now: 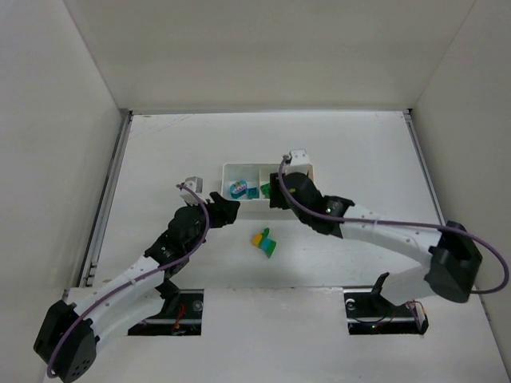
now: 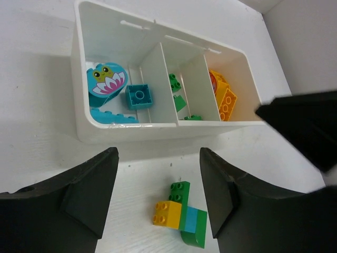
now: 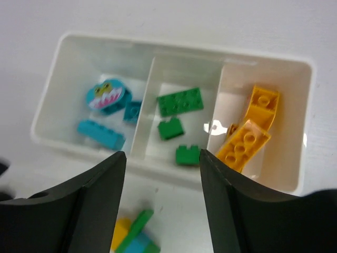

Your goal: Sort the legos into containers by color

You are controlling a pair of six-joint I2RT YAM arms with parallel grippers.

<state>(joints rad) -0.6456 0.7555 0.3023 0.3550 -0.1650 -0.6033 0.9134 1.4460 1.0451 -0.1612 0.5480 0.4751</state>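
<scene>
Bare white walls box in a white desk (image 1: pixel 160 159), and the two arms reach in from its near edge. Nearest their bases, on the open desk just short of the tray, lies the one clump of legos (image 2: pixel 181 219) not yet sorted. It has a yellow brick, a blue one and some green ones, seemingly stuck together. The left hand (image 2: pixel 158 168) hangs near it, off to the left, fingers apart and holding nothing. A little farther in, the right hand (image 3: pixel 163 158) hovers at the near wall of the tray (image 3: pixel 174 47), fingers also spread and empty. In the tray, the left compartment holds the teal pieces (image 3: pixel 105 134), the middle holds three green bricks (image 3: pixel 179 101), and the right holds the yellow-orange ones (image 3: pixel 245 142).

To my eye the job now is that clump, and it can't go in whole since it mixes all three colours. I'd bring the left hand straight down over one end brick, close squarely on its flat sides, and lift just clear of the desk. The right hand could then take the other end and pull straight rather than twist, so nothing pops loose. Each piece should be let go low inside its own compartment, clear of the thin dividers.
</scene>
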